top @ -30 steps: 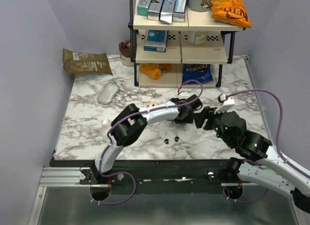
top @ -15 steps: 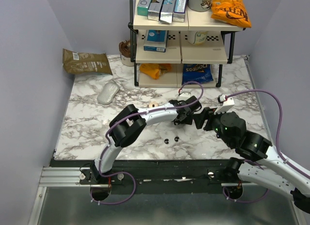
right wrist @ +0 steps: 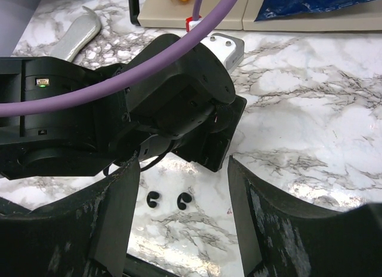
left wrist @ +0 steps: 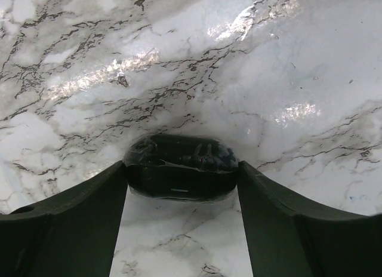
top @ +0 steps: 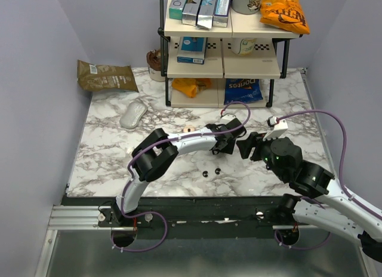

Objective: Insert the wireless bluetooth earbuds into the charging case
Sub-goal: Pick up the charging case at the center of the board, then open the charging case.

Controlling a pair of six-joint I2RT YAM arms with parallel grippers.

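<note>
White, grey-veined marble tabletop [top: 107, 151] fills the scene, with a cream three-tier shelf rack [top: 253, 67] carrying snack packets [top: 285, 11] at its far edge. Near the middle, the left gripper [left wrist: 182, 177] has its jaws wide apart around the glossy black oval charging case [left wrist: 179, 163] — one finger pressed against each end, low over the marble. Whether the case touches the surface I cannot tell. The right gripper [right wrist: 182, 169] hangs just beside the left one, jaws spread wide and holding nothing. The two tiny glossy black wireless earbuds [right wrist: 153, 199] lie on the bare tabletop side by side — near each other, not touching — outside the case and closer to the arm bases than either gripper.
</note>
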